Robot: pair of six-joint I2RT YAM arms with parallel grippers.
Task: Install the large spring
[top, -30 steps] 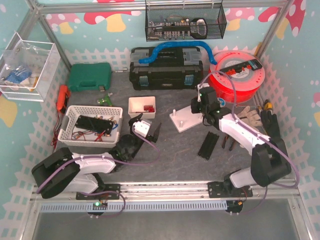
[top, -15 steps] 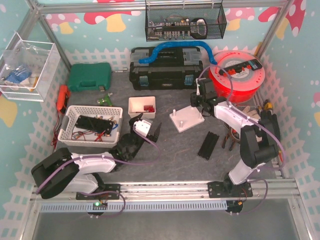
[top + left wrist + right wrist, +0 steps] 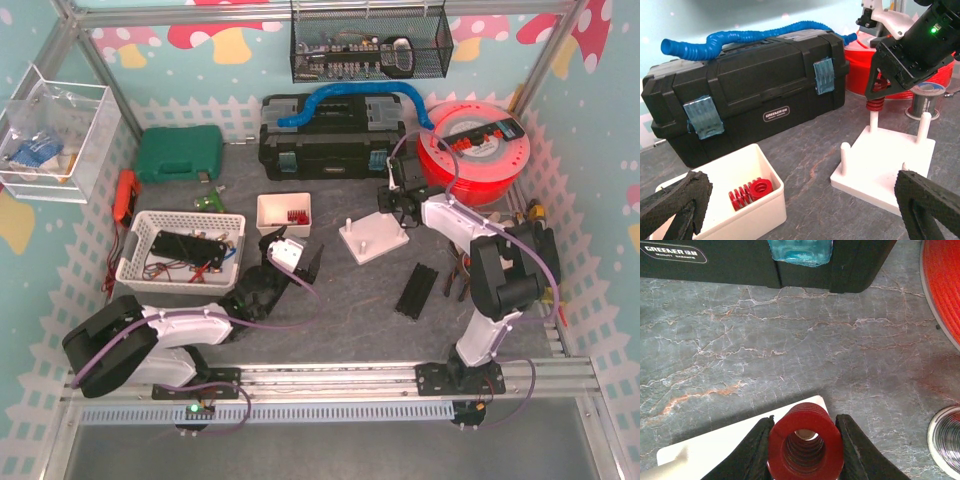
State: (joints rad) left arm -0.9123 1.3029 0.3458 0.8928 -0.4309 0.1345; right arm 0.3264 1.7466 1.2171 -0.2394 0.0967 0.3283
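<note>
Step in hand: seating the large spring point(image 3: 805, 426) on a peg point(image 3: 873, 121) of the white base point(image 3: 885, 167); judged to be at the start of insertion.
Right claw point(image 3: 805, 455): jaws partly closed, pinching the spring by its sides with its axis upright.
Spring location: between the right claw's fingers, lower coils projecting beneath the fingertips.
Peg: directly beneath the claw; its tip appears inside the spring bore, with the shaft bare below the coils.
Next move: likely a straight descent along the peg axis, then release once the coils meet the base.
Left claw point(image 3: 800, 205): spread fully, holding nothing, with the base ahead of it.
</note>
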